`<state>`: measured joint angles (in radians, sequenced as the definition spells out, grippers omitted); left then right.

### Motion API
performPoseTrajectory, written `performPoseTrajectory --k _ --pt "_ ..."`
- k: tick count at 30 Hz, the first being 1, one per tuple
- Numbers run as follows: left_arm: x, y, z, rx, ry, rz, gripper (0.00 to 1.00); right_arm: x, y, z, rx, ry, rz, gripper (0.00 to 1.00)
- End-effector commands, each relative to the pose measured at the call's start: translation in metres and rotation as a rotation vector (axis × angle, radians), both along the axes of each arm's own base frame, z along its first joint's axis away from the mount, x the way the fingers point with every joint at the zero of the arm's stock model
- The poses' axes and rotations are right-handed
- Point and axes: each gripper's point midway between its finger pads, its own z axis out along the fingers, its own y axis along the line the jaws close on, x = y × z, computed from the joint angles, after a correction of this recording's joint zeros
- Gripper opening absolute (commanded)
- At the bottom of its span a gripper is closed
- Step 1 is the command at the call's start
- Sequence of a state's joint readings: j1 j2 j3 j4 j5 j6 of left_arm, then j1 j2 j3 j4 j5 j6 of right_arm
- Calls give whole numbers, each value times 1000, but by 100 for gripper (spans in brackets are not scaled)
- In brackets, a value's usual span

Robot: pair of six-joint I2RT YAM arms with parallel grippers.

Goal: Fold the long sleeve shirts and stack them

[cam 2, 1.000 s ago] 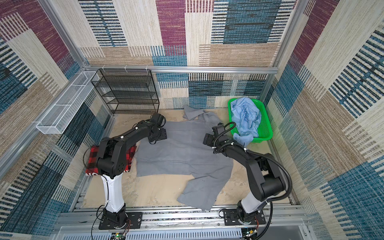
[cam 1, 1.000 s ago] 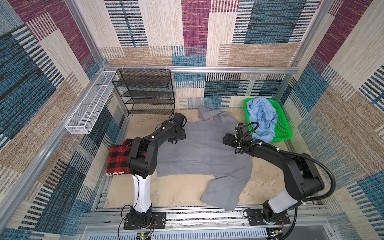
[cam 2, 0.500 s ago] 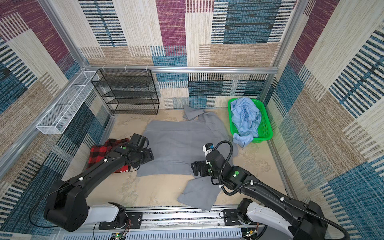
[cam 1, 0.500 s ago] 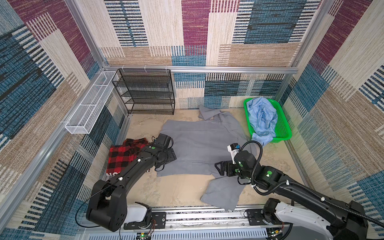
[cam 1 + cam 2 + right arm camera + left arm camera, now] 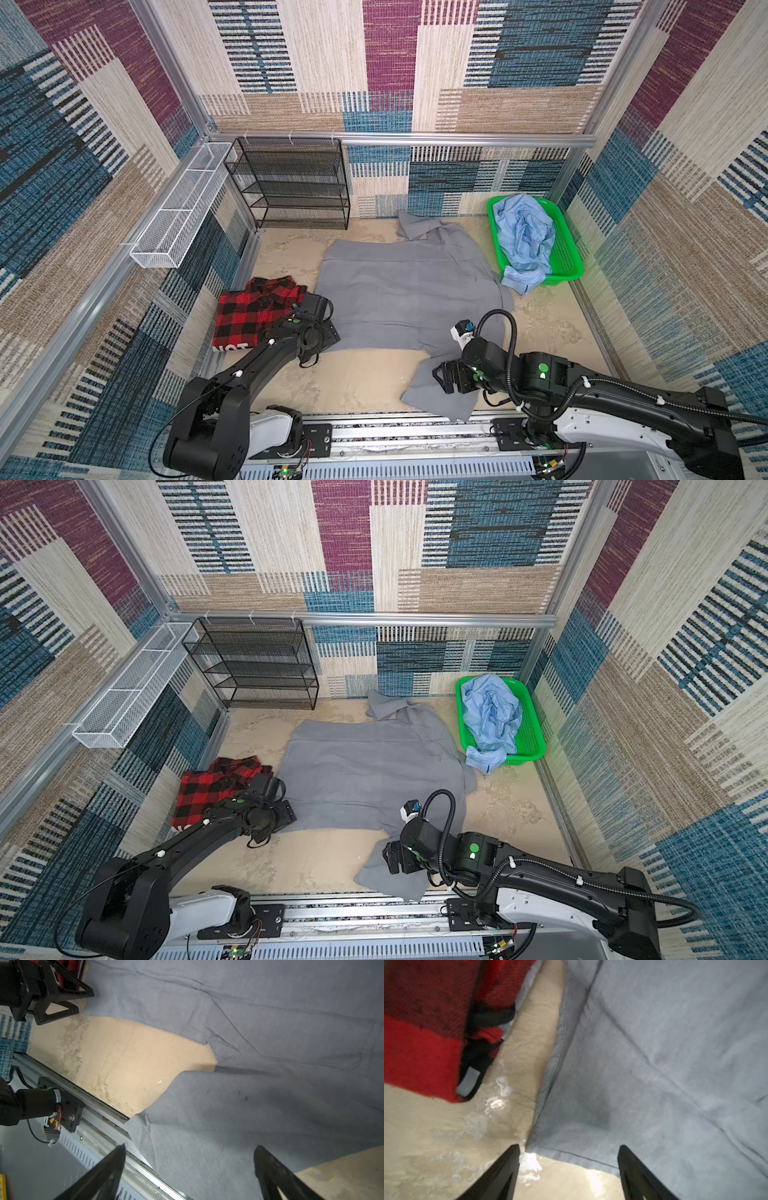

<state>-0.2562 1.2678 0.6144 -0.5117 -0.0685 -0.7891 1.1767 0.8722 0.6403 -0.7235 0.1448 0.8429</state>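
Left hand [image 5: 569, 1148] open, empty, at grey shirt [image 5: 407, 299] corner, plaid shirt [image 5: 249, 311] just beside; right hand [image 5: 190, 1148] open, empty, over sleeve [image 5: 207, 1115].

left arm [image 5: 257, 365]: matte black links, rounded joint housings, white shell on the lowest segment.
right arm [image 5: 557, 374]: same black links, long white shell low down.
markings: a round green sticker [image 5: 296, 321] by the left wrist; two more on the right arm.
cables: black ribbed hose [image 5: 513, 345] along the right arm, bound by white ties [image 5: 585, 380]; thin cable [image 5: 306, 362] on the left.
wrist cameras: white block [image 5: 461, 330] with a blue part, right; black box [image 5: 313, 305], left.
left gripper [image 5: 569, 1147], right gripper [image 5: 190, 1147]: black wedge-shaped fingers [image 5: 496, 1176] with triangular cut-outs.
base plate [image 5: 70, 1109]: black, screwed, red wires beside it.
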Motion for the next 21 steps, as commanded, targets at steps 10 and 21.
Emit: performPoseTrajectory --k 10,21 --pt "8 1 -32 -45 33 -1 54 -41 9 -9 -146 64 44 95" --pt "9 -4 -30 -73 17 -21 26 -117 4 -47 -224 252 78 85"
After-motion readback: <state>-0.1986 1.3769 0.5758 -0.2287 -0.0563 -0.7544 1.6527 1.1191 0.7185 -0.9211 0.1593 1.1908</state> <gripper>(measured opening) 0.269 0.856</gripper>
